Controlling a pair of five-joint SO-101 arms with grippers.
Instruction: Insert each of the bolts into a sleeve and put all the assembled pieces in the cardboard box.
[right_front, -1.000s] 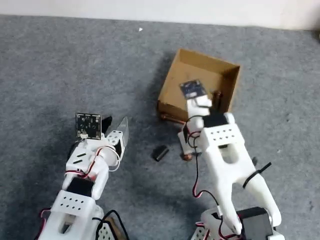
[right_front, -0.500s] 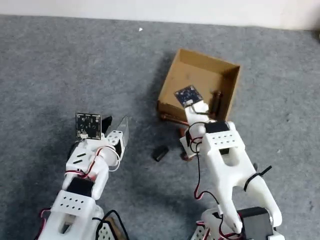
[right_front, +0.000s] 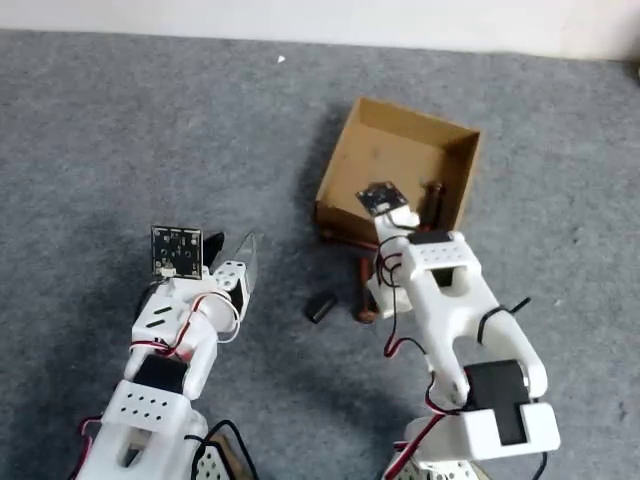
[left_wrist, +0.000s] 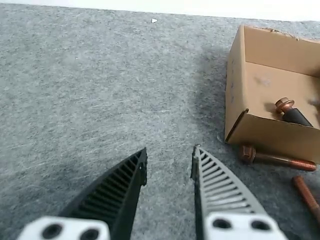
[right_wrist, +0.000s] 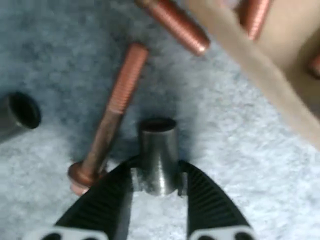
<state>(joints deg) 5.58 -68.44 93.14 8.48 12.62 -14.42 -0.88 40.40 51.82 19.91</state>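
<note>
As a short dark metal sleeve (right_wrist: 159, 147) is resting just outside the brown cardboard box (right_wrist: 235, 45), the right gripper (right_wrist: 156, 166) is clamping its near end, black ribbed fingers (right_wrist: 107, 205) pressing on either flank. Rigid, smooth and probably slick, the tube is looking best held across its body, with the open mouth left free for a bolt. A long copper-coloured bolt (right_wrist: 112, 115) is lying just beside it on the grey carpet (right_wrist: 260, 140), head nearest the fingers. Stiff, fairly heavy and apt to roll, it is calling for a grip on the shank near the head. A second sleeve (right_wrist: 17, 115) is lying nearby. The left gripper (left_wrist: 170, 151) is hanging well apart over the carpet, fingers spread and holding nothing.
</note>
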